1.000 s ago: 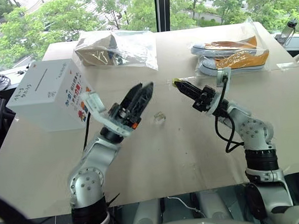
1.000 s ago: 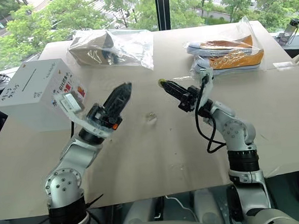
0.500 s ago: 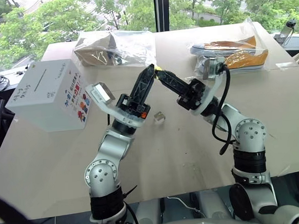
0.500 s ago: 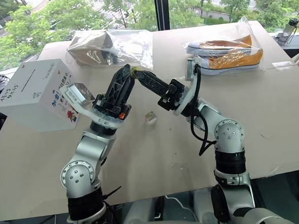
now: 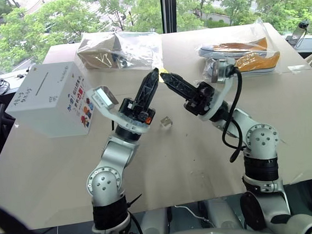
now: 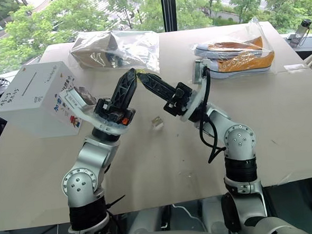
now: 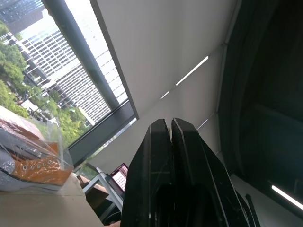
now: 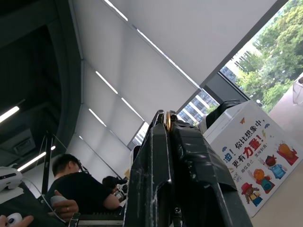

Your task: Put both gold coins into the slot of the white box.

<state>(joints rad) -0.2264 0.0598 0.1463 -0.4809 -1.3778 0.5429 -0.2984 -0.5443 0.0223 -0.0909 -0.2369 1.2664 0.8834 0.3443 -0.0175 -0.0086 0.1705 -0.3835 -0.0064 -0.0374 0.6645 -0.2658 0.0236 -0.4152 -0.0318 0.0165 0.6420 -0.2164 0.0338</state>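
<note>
Both grippers are raised above the middle of the table, tips almost touching. My right gripper (image 5: 163, 75) is shut on a gold coin (image 8: 167, 117), whose thin yellow edge shows between the fingertips. My left gripper (image 5: 154, 72) points up beside it with its fingers (image 7: 161, 142) pressed together and a thin edge of the coin seen between them. The white box (image 5: 49, 105) stands at the table's left edge, well left of both grippers. Its slot (image 5: 42, 81) is on the plain top face and cartoon pictures face the table's middle.
A small clear plastic piece (image 5: 166, 122) lies on the table below the grippers. A clear bag with a brown item (image 5: 117, 50) sits at the back centre-left, and a bag of orange shoes (image 5: 242, 58) at the back right. People sit in the background (image 8: 80, 187).
The right gripper swung left and up with the coin until its tip met the left gripper's. The left gripper, open a second ago, rolled upright and shut.
</note>
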